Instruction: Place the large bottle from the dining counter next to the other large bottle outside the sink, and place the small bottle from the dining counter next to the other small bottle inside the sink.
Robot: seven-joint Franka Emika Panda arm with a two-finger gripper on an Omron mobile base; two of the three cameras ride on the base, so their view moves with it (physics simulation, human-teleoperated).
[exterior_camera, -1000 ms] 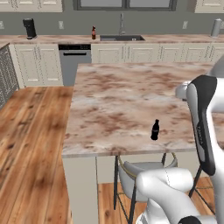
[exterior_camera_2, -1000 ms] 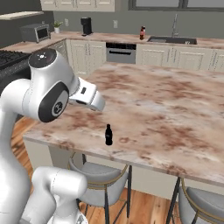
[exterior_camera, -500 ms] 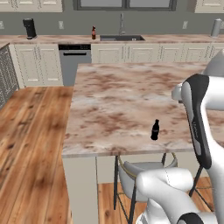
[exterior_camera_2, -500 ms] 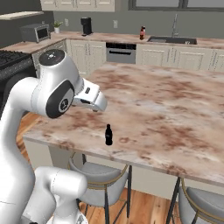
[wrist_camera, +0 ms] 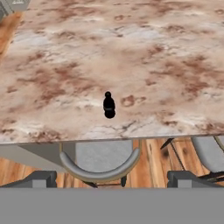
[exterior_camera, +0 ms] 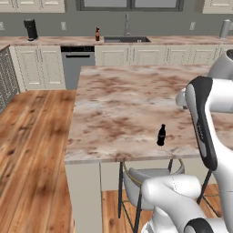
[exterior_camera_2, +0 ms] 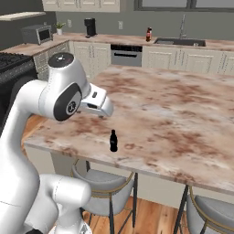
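The small black bottle stands upright on the dining counter, close to its near edge and alone on the mottled top; from the hand view it is seen from above, so its neck and body run together into one dark shape. The gripper hangs above and short of that edge with its jaws spread wide and nothing between them, only the two dark fingertips showing at the bottom of the hand view. In the left base view the hand itself is partly hidden behind the white forearm. Far back on the wall countertop, a reddish bottle stands just left of the sink; it is too small to make out its cap or label, and the basin's inside cannot be seen. A grey stool is tucked under the counter edge below the small bottle, partly cut off.
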